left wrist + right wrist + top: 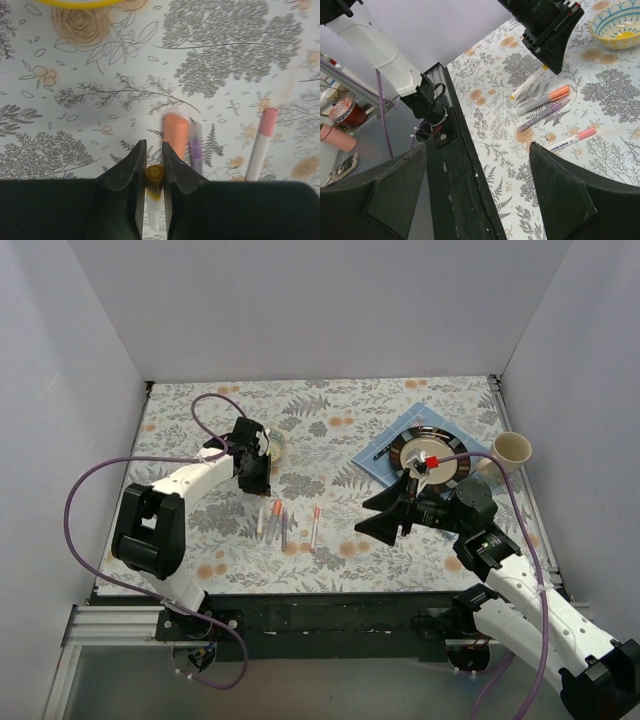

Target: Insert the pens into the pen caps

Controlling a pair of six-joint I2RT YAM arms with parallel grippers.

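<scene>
My left gripper (261, 492) (154, 156) is shut on a white pen with an amber cap (154, 176). The cap end sits between the fingers and the barrel (261, 523) (530, 82) slants down toward the table. Three more pens lie just to its right. One has an orange cap (175, 134) (543, 98) (276, 512), one is purple-grey (195, 145) (542, 114) (285, 528), and one is white with a pink cap (263, 135) (572, 140) (315, 528). I see no loose caps. My right gripper (382, 517) (479, 150) is wide open and empty, above the table to the right of the pens.
A yellow-rimmed bowl (276, 445) (617, 22) stands just behind the left gripper. A striped plate (440, 472) lies on a blue sheet (385, 455) at back right, with a cream cup (512, 449) beside it. The black front rail (465, 190) runs along the table's front edge.
</scene>
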